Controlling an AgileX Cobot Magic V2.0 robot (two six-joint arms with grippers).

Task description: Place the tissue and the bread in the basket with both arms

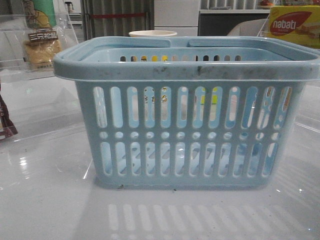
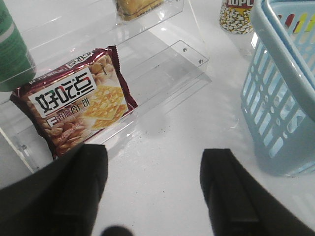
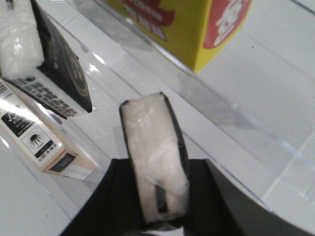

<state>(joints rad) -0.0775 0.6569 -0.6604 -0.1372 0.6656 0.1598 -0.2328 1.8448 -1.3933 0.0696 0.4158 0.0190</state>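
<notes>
Tissue pack clamped in right gripper; bread on shelf, basket centre frame

Tissue [image 3: 156, 157] sits at lower centre of the right wrist view, a small pack seen edge-on, pale face with a dark border. The right gripper [image 3: 157, 216] is closed on it: the dark fingers [image 3: 120, 196] press against both sides of the pack at the bottom edge of that frame. Behind it, a yellow box [image 3: 197, 29] with red print occupies the upper centre, standing on a clear acrylic shelf [image 3: 231, 113]. A black packet [image 3: 61, 69] and a pale carton [image 3: 34, 137] lie at the left of the frame.

Bread [image 1: 42, 49] is in the upper left of the front view, a yellowish loaf in clear wrap with a dark label band, on a clear stand [image 1: 65, 30], apart from the basket. The basket [image 1: 185, 65], light blue with slotted sides and dark smudges on its rim, fills the centre of the front view. Its contents cannot be judged through the slots. A yellow-red nabati box [image 1: 295, 25] shows at upper right.

Left gripper [image 2: 152, 191] is spread open over bare white table [image 2: 162, 132], nothing between its dark fingers [image 2: 83, 182]. A maroon snack bag [image 2: 76, 103] lies at centre left of that view, in a clear tray [image 2: 167, 64]. The basket wall appears at right, with a popcorn cup [image 2: 235, 14] at upper right and a green container [image 2: 12, 49] at upper left.
</notes>
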